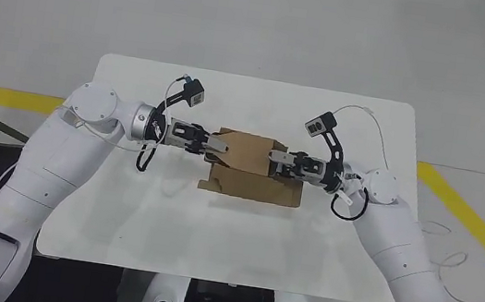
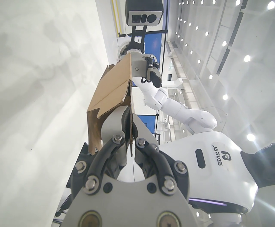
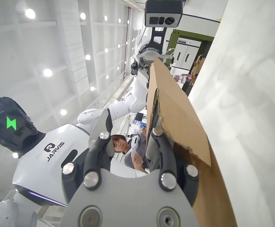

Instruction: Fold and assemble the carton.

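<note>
The brown carton (image 1: 250, 163) is held half folded in the air above the middle of the white table (image 1: 122, 209). At its left end, my left gripper (image 1: 211, 143) is shut on the edge of a carton panel; the left wrist view shows the cardboard (image 2: 111, 94) pinched between the two pads of the left gripper (image 2: 129, 122). My right gripper (image 1: 276, 161) is at the carton's right end and stands open. In the right wrist view one finger (image 3: 155, 129) lies against the cardboard flap (image 3: 171, 111) and the other finger (image 3: 105, 124) stands clear of it.
The table's white top is bare to the left, right and front of the carton. The table's far edge (image 1: 262, 79) lies a short way behind both wrists. A yellow floor line (image 1: 459, 200) runs beyond the table's right side.
</note>
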